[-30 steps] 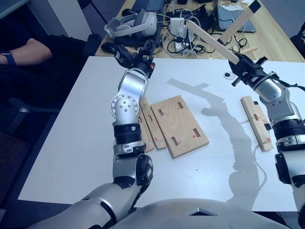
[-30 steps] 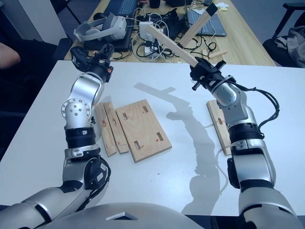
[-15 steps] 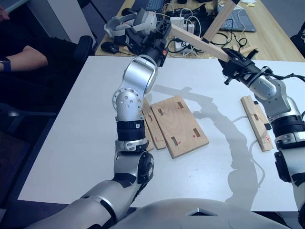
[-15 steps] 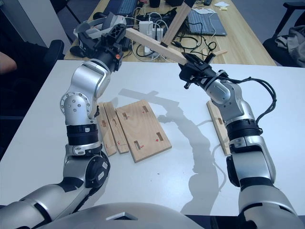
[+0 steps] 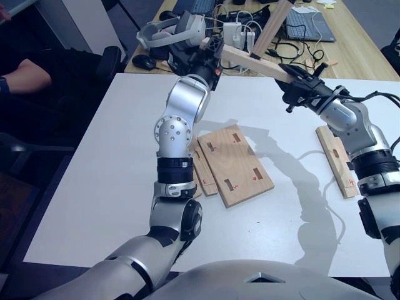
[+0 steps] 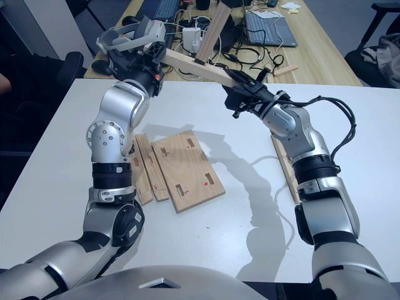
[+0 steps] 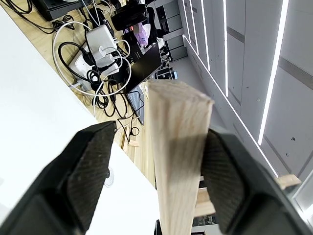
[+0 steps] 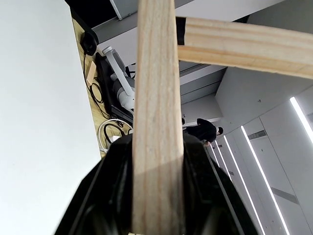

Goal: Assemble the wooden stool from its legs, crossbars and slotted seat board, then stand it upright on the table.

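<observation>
Spanning the air above the white table (image 5: 112, 187) and the slotted seat board (image 5: 236, 164), which lies flat below and between both grippers, a long bar (image 5: 250, 60) with a cross piece (image 5: 273, 25) joined to it runs lengthwise from one gripper to the other. Two slats (image 5: 205, 169) lie under the left arm, a single slat (image 5: 336, 159) under the right. The right gripper (image 5: 290, 76) clamps its end; the left gripper (image 5: 214, 51) straddles the other end, one pad (image 7: 93, 181) showing a gap, so not closed. A headset (image 5: 169, 31) sits just beyond it.
</observation>
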`<state>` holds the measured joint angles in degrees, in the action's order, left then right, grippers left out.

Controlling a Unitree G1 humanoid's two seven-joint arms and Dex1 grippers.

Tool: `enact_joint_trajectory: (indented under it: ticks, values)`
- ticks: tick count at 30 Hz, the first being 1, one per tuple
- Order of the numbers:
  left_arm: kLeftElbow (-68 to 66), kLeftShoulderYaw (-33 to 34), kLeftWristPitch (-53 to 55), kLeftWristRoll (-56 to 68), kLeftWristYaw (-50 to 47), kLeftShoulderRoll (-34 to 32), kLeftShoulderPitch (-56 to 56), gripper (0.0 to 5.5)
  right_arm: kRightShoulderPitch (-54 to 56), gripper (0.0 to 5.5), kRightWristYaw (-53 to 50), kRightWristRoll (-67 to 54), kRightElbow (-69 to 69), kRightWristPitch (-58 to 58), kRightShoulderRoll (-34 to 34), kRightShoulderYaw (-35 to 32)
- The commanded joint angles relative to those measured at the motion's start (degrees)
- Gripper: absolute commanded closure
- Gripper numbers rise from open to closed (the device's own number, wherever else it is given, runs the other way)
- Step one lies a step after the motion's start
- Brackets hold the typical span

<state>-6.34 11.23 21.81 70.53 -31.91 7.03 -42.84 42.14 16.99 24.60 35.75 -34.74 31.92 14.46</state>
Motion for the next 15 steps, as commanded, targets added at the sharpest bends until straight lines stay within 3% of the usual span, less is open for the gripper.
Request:
enact_joint_trajectory:
  ticks: [1,9,15]
  values:
    - [-0.72,0.07,-0.91,0.40,-1.33,7.53,-6.55,3.17,2.32,4.48,0.84,0.72,-0.09,-1.80,0.22,0.83]
    - [-0.08,-0.90,-0.61,0.80,-1.92,7.35,-6.21,4.19,2.15,4.48,0.66,1.73,0.73,-2.31,0.56,1.61]
    - [0.42,-1.00,-1.49,1.02,-2.00,7.31,-6.33,4.21,2.32,4.48,0.22,2.59,0.81,-2.27,0.60,1.78]
